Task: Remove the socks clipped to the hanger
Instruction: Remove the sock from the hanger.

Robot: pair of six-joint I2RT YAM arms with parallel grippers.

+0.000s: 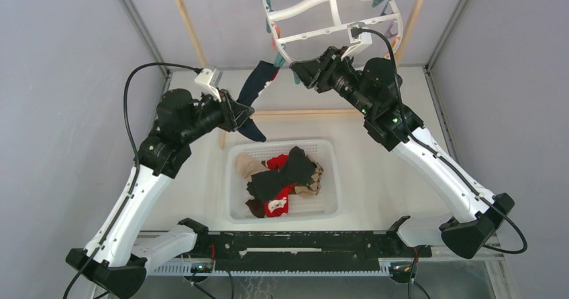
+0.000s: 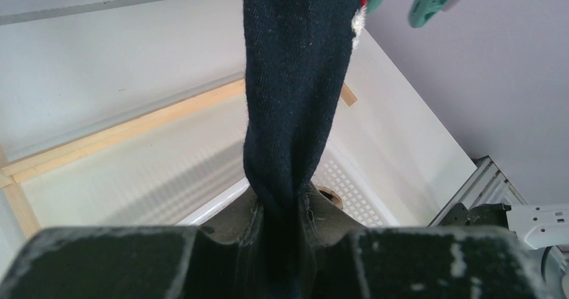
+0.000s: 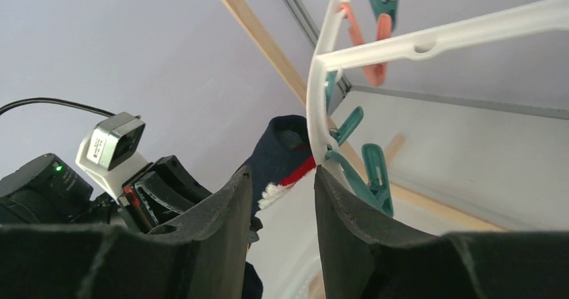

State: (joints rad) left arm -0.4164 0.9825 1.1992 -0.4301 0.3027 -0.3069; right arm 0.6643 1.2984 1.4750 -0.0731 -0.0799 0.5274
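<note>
Left gripper (image 1: 236, 114) clenched on navy sock (image 1: 258, 84); the sock runs up to the rim of the white clip hanger (image 1: 322, 7). Right gripper (image 1: 300, 70) has jaws parted and empty, just beside a teal clip (image 3: 374, 171). In the white basket (image 1: 230, 192), other socks (image 1: 285, 175) lie heaped.

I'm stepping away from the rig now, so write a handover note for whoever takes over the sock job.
Left claw: shut on the navy sock, pulled taut below the hanger.
Right claw: open, empty, at the hanger's rim beside a teal clip.
Done: several socks lie in the white basket.
To do: the navy sock's top appears still clipped; free it and drop it in. No other sock shows on the hanger.
</note>
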